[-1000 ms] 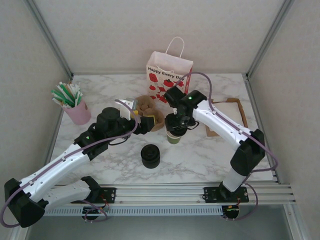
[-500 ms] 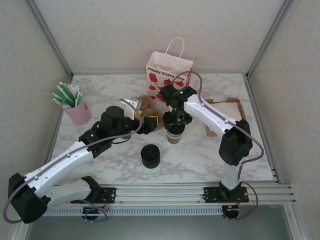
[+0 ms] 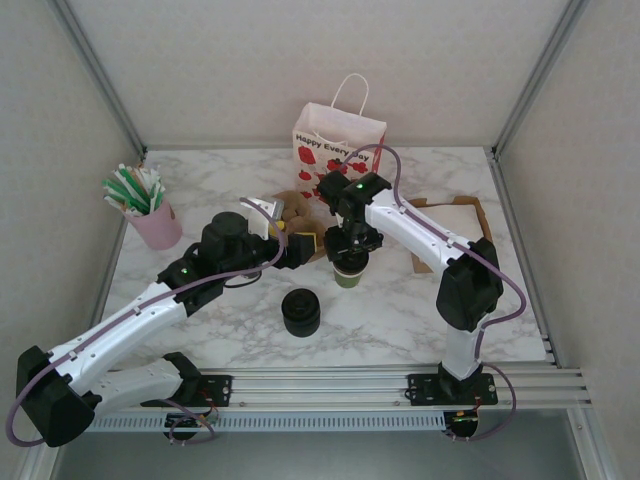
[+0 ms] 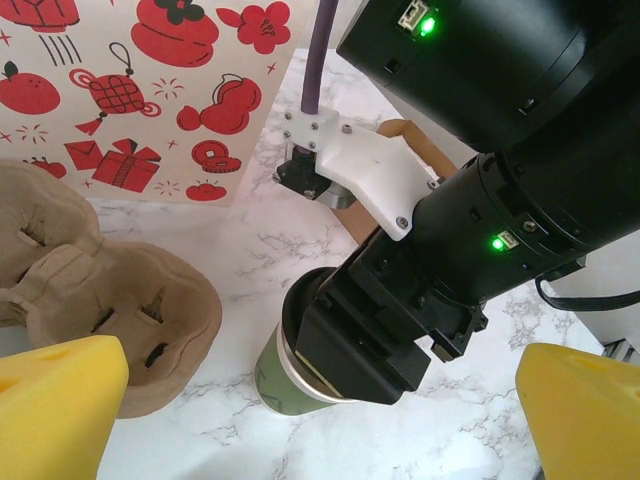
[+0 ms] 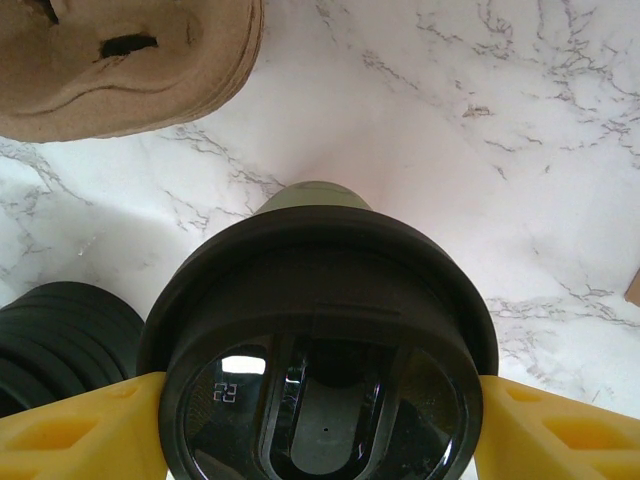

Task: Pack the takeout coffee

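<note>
Gripping a glossy round black lid, the takeout coffee's greenish body below, your right gripper sets it on the cup just beside the brown carrier; your left gripper gapes wide.

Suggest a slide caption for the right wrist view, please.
Right gripper, jaws setting a black lid onto the takeout coffee; lid stack and cardboard carrier nearby.

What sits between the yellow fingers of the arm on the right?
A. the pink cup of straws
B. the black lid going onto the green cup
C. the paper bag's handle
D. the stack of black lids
B: in the right wrist view, the right arm's yellow fingers press against either side of the black lid being set onto the takeout coffee.
</note>
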You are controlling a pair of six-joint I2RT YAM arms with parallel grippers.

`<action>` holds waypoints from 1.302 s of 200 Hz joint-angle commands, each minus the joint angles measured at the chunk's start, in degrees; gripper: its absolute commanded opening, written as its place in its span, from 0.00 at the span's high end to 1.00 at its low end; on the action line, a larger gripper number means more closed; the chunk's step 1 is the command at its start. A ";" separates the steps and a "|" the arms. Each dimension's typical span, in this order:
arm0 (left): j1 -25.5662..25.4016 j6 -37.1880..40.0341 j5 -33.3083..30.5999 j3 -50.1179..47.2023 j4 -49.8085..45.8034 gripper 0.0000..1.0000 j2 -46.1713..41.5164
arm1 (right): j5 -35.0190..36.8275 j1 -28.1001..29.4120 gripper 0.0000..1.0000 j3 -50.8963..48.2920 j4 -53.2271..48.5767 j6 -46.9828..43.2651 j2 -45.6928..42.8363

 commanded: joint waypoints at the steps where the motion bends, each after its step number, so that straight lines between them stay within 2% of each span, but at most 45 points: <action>1: -0.43 -0.57 0.65 -0.47 1.96 0.00 -0.11 | 0.63 0.32 0.27 0.40 -1.75 -0.49 0.48; 154: -0.43 -1.18 0.30 -0.49 2.14 0.00 0.37 | -0.75 2.10 0.27 -2.12 0.09 -0.23 1.47; 260: -0.43 -1.53 0.47 -0.65 2.44 0.00 0.81 | 1.01 2.17 0.27 -0.51 -0.93 -0.02 -0.12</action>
